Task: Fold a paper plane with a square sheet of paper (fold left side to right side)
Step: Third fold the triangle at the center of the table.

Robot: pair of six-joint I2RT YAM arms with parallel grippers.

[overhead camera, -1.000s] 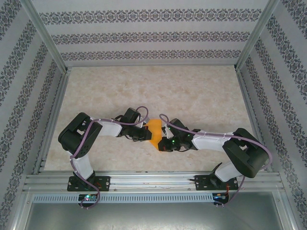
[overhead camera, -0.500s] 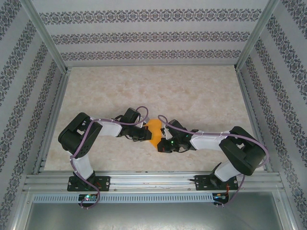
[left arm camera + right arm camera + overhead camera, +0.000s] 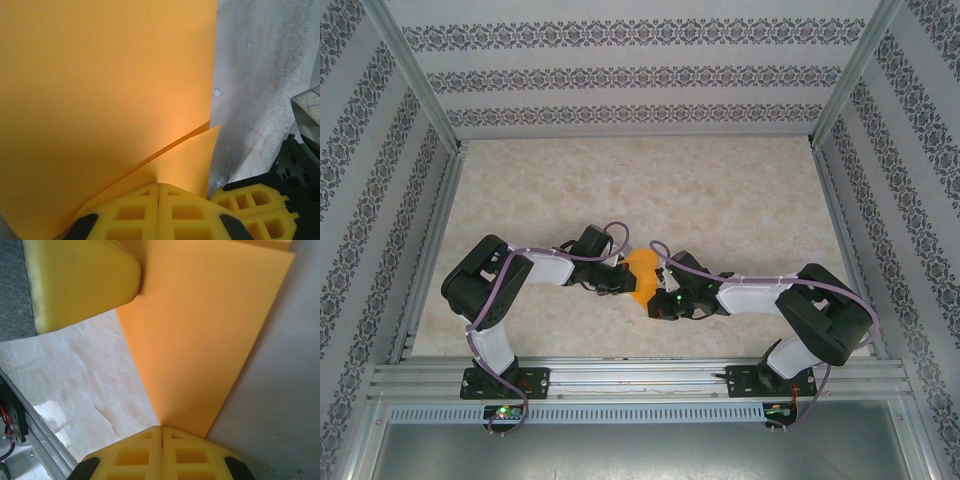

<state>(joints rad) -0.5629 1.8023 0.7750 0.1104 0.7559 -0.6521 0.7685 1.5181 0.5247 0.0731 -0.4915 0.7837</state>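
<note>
The square sheet of paper (image 3: 641, 276) is caught from both sides. The left jaws are clamped tight on a low corner where two orange layers part slightly, and the right jaws are shut on a narrow point of the same sheet, their yellow pads (image 3: 161, 455) pressed together with only a sliver of paper between them. The two sets of jaws sit very close, and one of the left arm's pads (image 3: 80, 285) looms just beside the paper in the right wrist view. From there the sheet fans out as a partly folded orange shape, roughly midway between the left and right edges of the desk (image 3: 740, 190) and nearer its near edge than its far one. I cannot tell whether any of it rests on the desk. Both holds are small bites on thin paper, so if the arms draw apart even a little the sheet could tear at a pinch or slip free. If they crowd together it could buckle and take a stray crease. The loose layers at the left hold could slide and leave the edges unmatched, and the pads themselves might knock together.
</note>
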